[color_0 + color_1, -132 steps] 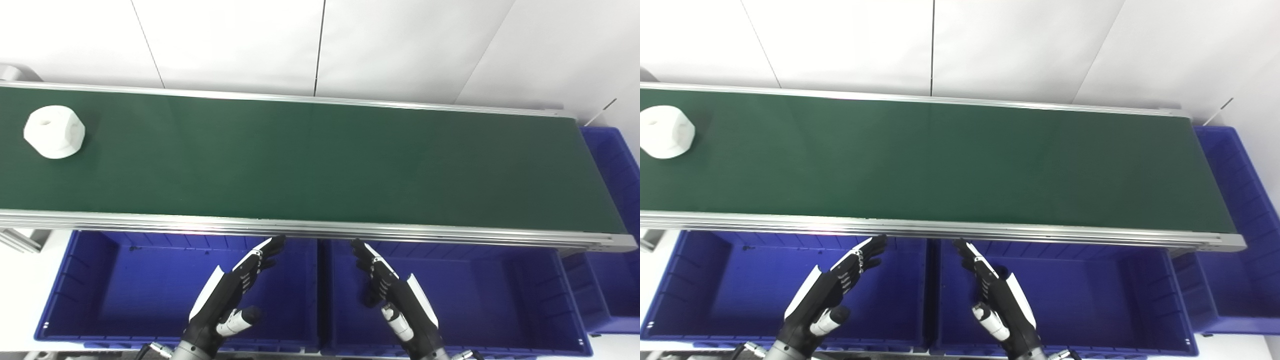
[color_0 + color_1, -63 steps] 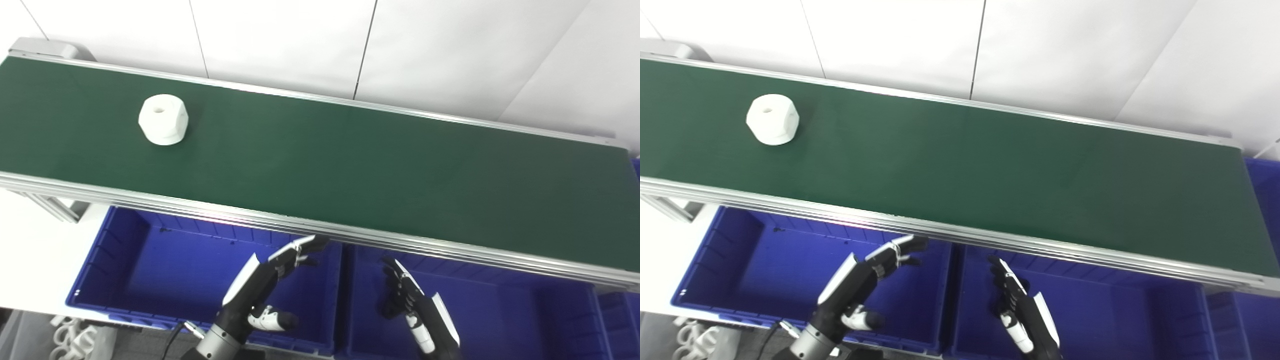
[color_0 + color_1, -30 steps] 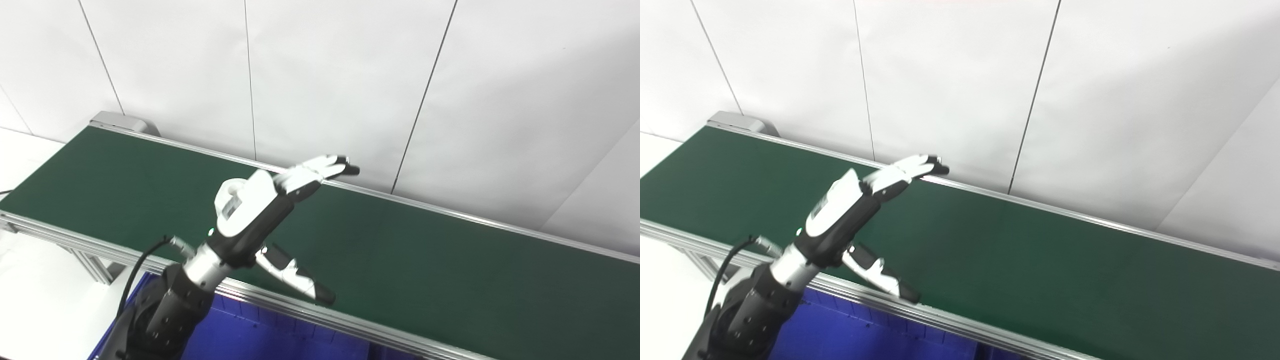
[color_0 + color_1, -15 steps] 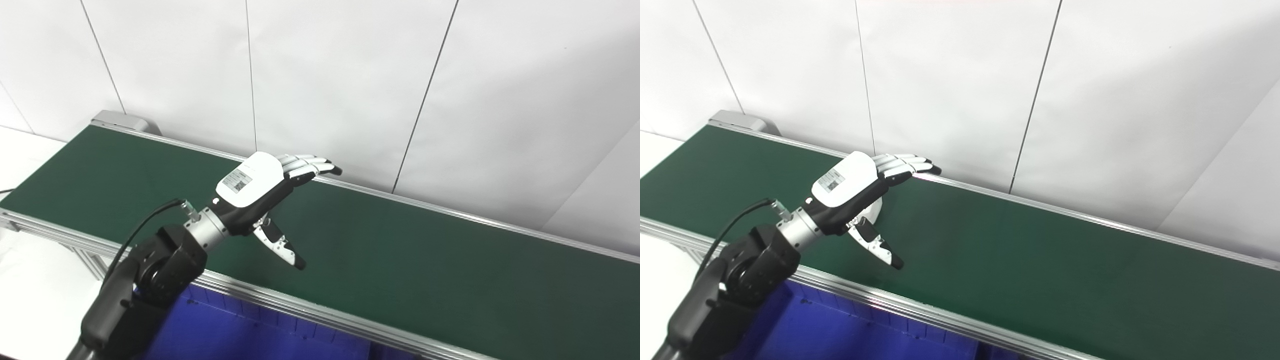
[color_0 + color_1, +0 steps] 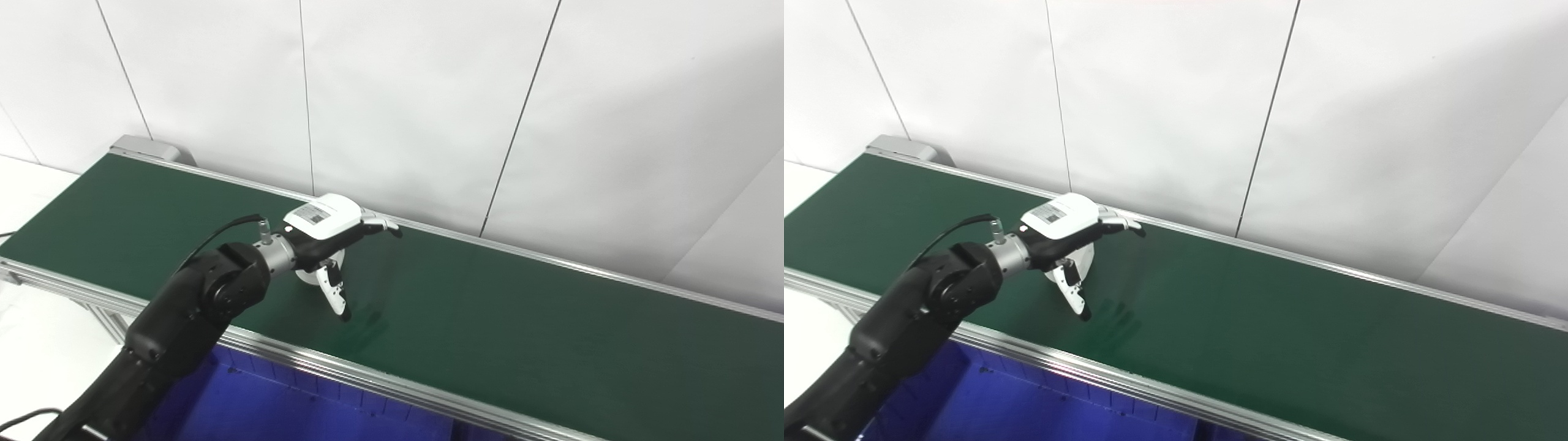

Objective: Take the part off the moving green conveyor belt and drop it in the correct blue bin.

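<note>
Left eye view shows the long green conveyor belt [image 5: 490,318] running across the scene in front of a white panelled wall [image 5: 429,92], with a blue bin [image 5: 294,410] partly visible below its near rail. The left hand [image 5: 324,229] is stretched out over the belt, palm down, arched over the white part [image 5: 315,275], most of which is hidden under the palm. Its fingers [image 5: 380,225] reach past the part's far side and the thumb points down toward the belt on the near side, apart and not clamped on anything. The right hand is out of sight. I judge the step to be the grasp itself: next the fingers and thumb must close round the part while it rides the belt, then lift.
</note>
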Motion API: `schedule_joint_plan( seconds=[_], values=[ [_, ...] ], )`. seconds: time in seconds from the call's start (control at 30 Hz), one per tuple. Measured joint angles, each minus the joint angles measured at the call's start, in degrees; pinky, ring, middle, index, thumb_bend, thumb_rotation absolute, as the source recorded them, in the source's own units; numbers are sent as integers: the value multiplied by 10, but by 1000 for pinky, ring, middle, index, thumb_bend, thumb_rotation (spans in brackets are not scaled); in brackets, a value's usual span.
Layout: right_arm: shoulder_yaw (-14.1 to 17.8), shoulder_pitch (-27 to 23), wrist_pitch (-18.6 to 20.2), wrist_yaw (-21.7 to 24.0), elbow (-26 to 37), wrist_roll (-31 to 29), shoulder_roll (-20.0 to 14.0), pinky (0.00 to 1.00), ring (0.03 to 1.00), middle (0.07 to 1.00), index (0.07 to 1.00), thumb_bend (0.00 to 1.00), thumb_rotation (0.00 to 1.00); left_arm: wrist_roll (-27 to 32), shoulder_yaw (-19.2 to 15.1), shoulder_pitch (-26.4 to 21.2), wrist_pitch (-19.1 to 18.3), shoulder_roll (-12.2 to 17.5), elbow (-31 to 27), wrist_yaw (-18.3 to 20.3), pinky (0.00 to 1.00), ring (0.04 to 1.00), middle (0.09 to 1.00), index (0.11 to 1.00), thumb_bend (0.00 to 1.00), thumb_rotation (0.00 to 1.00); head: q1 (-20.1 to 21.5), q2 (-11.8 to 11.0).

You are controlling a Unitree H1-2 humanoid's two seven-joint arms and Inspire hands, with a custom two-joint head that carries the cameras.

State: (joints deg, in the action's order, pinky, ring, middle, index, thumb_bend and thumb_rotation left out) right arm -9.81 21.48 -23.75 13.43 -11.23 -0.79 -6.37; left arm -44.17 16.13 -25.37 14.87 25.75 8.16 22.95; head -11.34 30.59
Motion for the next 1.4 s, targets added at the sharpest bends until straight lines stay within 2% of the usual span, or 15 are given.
schedule_joint_plan(
  seconds=[0.2, 0.37, 0.47, 0.53, 0.67, 0.87, 0.9, 0.93, 1.0, 1.03, 1.07, 1.1, 1.13, 1.2, 1.4],
  values=[
    [0, 0, 0, 0, 0, 0, 1, 947, 960, 991, 962, 981, 997, -3, 19, -52, -2, 0, 63, -2, 765, 857, 860, 844, 1000, 201, 9, 1],
    [-1, 1, 0, 0, 0, 0, 1, 934, 957, 988, 959, 995, 1000, -14, 39, -78, -4, -7, 132, -19, 737, 848, 853, 833, 1000, 185, 10, 1],
    [-1, 1, 0, 0, 1, 0, 1, 931, 958, 984, 956, 995, 1000, -30, 51, -83, -6, -12, 163, -43, 748, 854, 856, 827, 1000, 151, 15, 0],
    [-2, 1, 0, 0, 1, 1, 1, 931, 959, 984, 955, 998, 1000, -54, 60, -86, -16, -17, 183, -77, 778, 870, 867, 829, 1000, 136, 17, 1],
    [-3, 3, 0, 0, 5, 1, 2, 923, 953, 980, 948, 982, 998, -78, 74, -94, -34, -26, 202, -116, 766, 868, 860, 816, 1000, 150, 21, 3],
    [-5, 10, 0, -2, 15, 2, 3, 902, 945, 975, 942, 984, 1000, -89, 102, -116, -47, -27, 227, -101, 730, 841, 830, 772, 1000, 107, 25, 10],
    [-6, 11, 0, -2, 15, 2, 3, 902, 946, 977, 942, 995, 999, -89, 104, -117, -50, -27, 232, -101, 646, 788, 796, 728, 1000, 55, 25, 11],
    [-6, 13, 0, -2, 15, 2, 3, 903, 947, 978, 942, 998, 998, -90, 105, -117, -55, -27, 239, -101, 618, 770, 784, 713, 1000, 37, 25, 11],
    [-6, 14, 0, -2, 16, 2, 3, 910, 951, 981, 946, 1000, 1000, -94, 110, -118, -58, -30, 264, -126, 488, 613, 684, 625, 888, 7, 25, 11],
    [-6, 14, 0, -2, 16, 2, 3, 911, 951, 980, 947, 1000, 1000, -97, 111, -118, -57, -33, 278, -152, 443, 560, 632, 583, 796, 3, 26, 13],
    [-6, 15, 0, -2, 18, 1, 3, 911, 948, 977, 947, 1000, 1000, -100, 111, -118, -55, -36, 292, -179, 401, 503, 574, 540, 657, 1, 27, 15],
    [-7, 15, 0, -2, 19, 1, 3, 909, 946, 974, 946, 1000, 1000, -100, 111, -118, -50, -39, 298, -207, 359, 434, 532, 525, 550, 0, 27, 15],
    [-7, 15, 0, -2, 20, 1, 3, 909, 946, 974, 946, 1000, 1000, -100, 111, -118, -41, -41, 305, -232, 354, 426, 527, 525, 540, 0, 27, 15],
    [-7, 15, 0, -2, 22, 1, 3, 906, 942, 970, 943, 1000, 999, -97, 111, -118, -38, -45, 314, -252, 376, 423, 535, 497, 507, 0, 28, 18],
    [-8, 20, 0, -2, 31, 1, 3, 911, 946, 972, 948, 1000, 999, -70, 114, -118, -46, -48, 305, -222, 404, 426, 529, 488, 500, 0, 30, 22]
  ],
)
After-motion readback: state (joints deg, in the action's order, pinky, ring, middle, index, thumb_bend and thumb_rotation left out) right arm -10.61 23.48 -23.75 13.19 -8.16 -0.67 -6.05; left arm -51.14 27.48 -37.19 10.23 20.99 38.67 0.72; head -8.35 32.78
